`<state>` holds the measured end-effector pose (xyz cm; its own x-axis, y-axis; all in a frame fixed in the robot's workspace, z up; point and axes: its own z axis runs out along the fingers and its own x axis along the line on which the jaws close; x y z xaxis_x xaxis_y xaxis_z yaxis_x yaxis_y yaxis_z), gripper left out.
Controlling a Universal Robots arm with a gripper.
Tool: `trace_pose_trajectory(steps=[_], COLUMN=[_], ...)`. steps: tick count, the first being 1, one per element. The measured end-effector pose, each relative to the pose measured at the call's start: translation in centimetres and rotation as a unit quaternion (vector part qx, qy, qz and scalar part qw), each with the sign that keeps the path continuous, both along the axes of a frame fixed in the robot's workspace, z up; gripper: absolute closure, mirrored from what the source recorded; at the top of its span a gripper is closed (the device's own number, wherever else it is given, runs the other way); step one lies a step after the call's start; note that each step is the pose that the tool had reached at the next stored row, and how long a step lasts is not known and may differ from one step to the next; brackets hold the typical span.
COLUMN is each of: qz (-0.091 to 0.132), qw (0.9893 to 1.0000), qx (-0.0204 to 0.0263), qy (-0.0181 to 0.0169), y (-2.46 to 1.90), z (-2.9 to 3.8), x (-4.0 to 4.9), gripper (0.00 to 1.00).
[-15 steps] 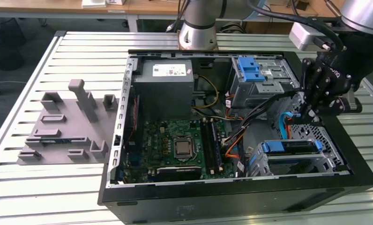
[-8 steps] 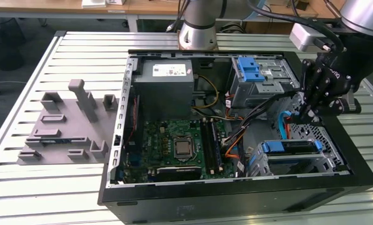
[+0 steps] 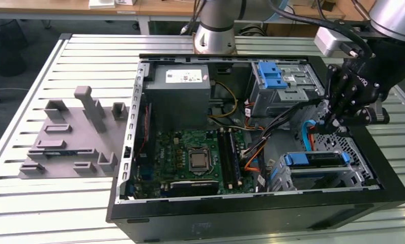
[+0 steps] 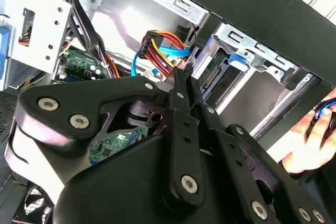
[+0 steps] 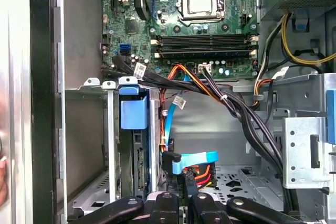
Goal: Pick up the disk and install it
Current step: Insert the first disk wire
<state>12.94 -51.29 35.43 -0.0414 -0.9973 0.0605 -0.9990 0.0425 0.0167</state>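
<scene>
While the open computer case [image 3: 257,137] lay on its side on the slatted counter [image 3: 87,56], the exterior view showed the end effector [image 3: 335,124] at about three o'clock of the case, hanging above the drive cage with the arm reaching down from the upper right. The disk [image 3: 316,159] sat in the lower bay at roughly four o'clock, edge-up in its blue carrier, so seemingly already slotted in.

In the second wrist view, the end effector [image 4: 180,70] had its fingers closed on the blue cable connector, the tip aimed toward the coloured cables [image 4: 163,51].

In the first wrist view, the closed end effector [image 5: 179,188] held the blue cable connector [image 5: 195,161], the disk [image 5: 137,156] standing at nine o'clock of it.
</scene>
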Motion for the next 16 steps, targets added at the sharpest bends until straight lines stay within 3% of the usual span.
trace_pose_trajectory(steps=[8, 16], qz=[0.000, 0.000], qw=[1.0000, 1.0000], qx=[0.0005, 0.0008], qy=[0.0000, 0.0000], y=[-1.16, -1.76], z=[-0.13, -0.23], x=[0.00, 0.01], gripper=[0.84, 0.84])
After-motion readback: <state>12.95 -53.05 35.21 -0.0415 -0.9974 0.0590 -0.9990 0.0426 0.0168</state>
